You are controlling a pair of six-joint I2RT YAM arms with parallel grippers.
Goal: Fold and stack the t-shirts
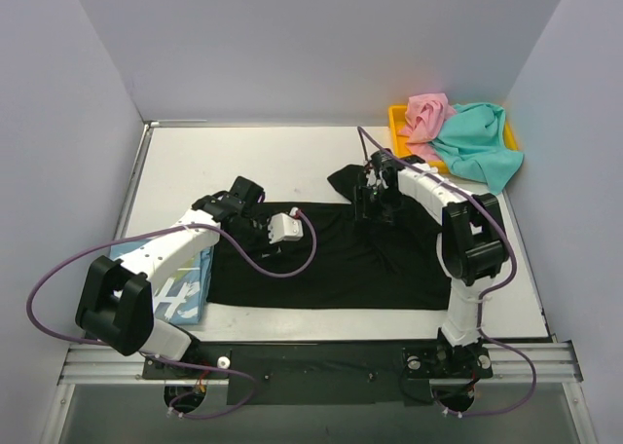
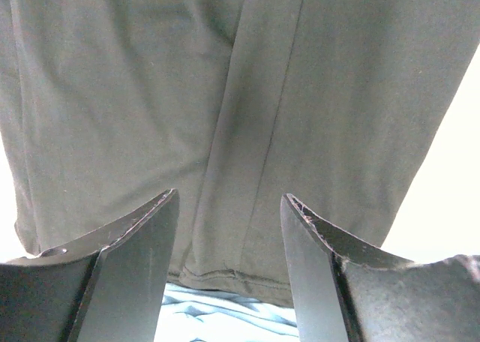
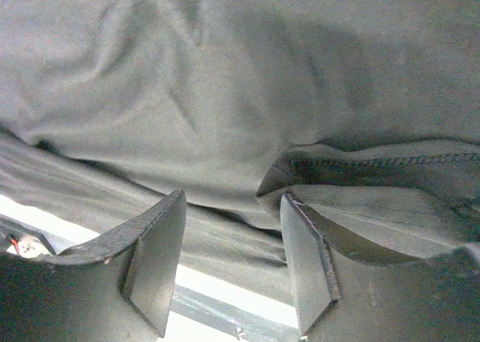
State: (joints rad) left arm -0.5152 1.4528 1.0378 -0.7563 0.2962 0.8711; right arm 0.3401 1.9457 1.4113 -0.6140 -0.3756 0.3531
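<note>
A black t-shirt lies spread across the middle of the table. My left gripper hangs open over its left part; in the left wrist view the open jaws frame the shirt's hem, with light blue cloth below it. A folded light blue t-shirt with white lettering lies under the left arm. My right gripper stands open on the shirt's rumpled upper right part; its jaws hold nothing, the right finger beside a folded hem. A pink t-shirt and a teal t-shirt lie heaped at the back right.
A yellow plastic tray at the back right corner holds the pink and teal shirts. Grey walls close in the table on three sides. A metal rail with the arm bases runs along the near edge. Purple cables loop over the black shirt's left part.
</note>
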